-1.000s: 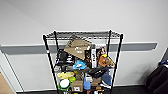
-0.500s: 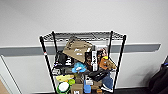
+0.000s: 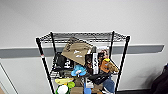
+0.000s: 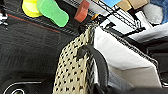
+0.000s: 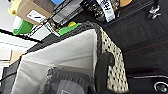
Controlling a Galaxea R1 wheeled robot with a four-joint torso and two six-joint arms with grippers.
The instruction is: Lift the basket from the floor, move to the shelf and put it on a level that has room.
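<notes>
Shelving dead ahead in the head view: the tall black metal wire rack (image 3: 82,65) stands against a pale wall, its uppermost black wire-grid tier (image 3: 82,37) spanning the four post tops and bare across its grid. One level down it's crowded: a tilted tan cardboard box (image 3: 76,51) at about twelve o'clock of that tier, a black carton (image 3: 62,61) off at nine o'clock, an orange plush toy (image 3: 107,65) at three o'clock and a blue soft toy (image 3: 78,70) near six o'clock, with yellow and green items lower still. Down at the wrists, the rectangular cream woven wicker basket (image 4: 75,67) with its dark braided rim and white cloth lining shows large in both cameras, raised over the dark charcoal carpet tiles (image 4: 27,47) and close against the rack's lower tiers. From the left wrist, a dark loop handle (image 4: 96,62) arcs over the woven side, and a green sponge (image 4: 53,11), a yellow one (image 4: 30,7) and a reddish block (image 4: 82,10) sit on a tier just beyond the rim. From the right wrist, the opposite handle (image 5: 102,70) curves by the lattice wall, with the lining (image 5: 67,53) open below. Whether either set of fingers is apart, together or clamped on a handle, I cannot tell.
</notes>
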